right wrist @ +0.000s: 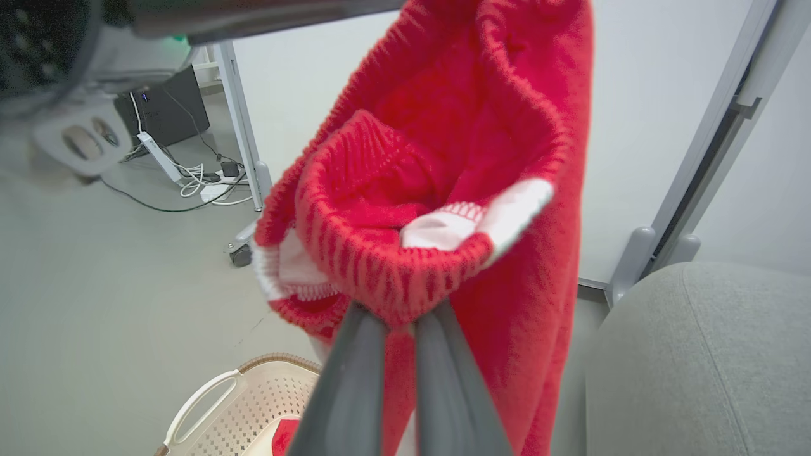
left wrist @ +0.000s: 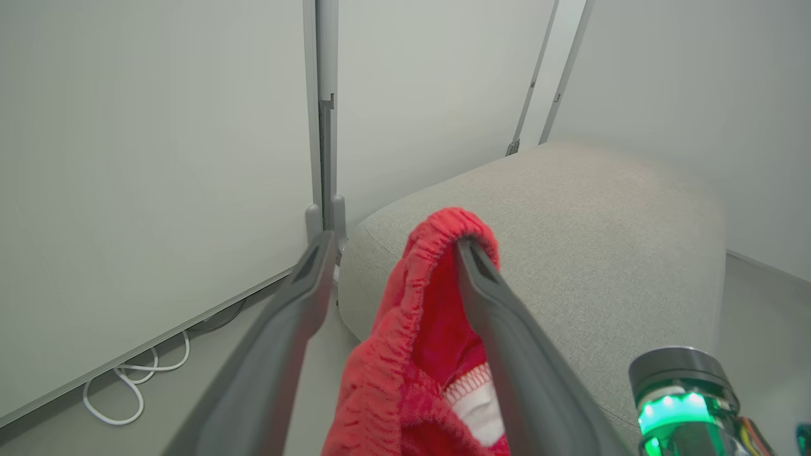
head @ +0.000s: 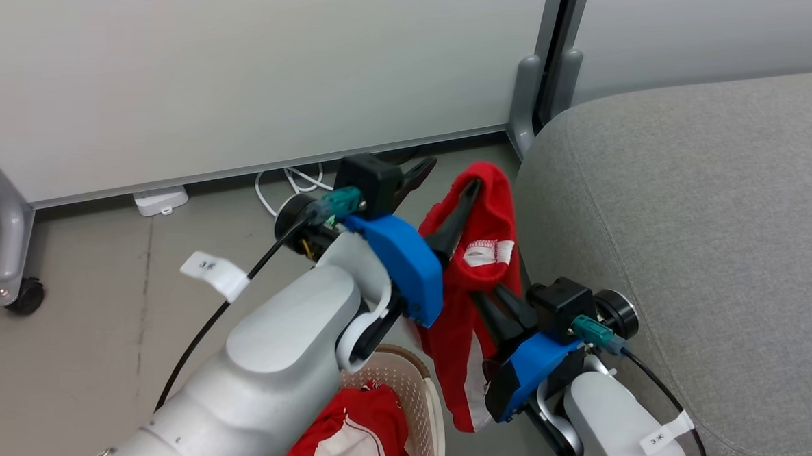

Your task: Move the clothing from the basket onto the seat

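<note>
Neither piece is on the sofa (head: 688, 199) yet: one red garment (head: 475, 217) hangs clear of the basket (head: 435, 394) at mid-frame, just beside the sofa's left edge, and a second garment (head: 363, 418) lies in the basket at bottom centre. The left gripper (left wrist: 396, 240) is spread wide, one finger hooked inside the waistband with the cloth draped over its tip. The right gripper (right wrist: 402, 313) is pinched narrow on the waistband lower down, the rest dangling below.
</note>
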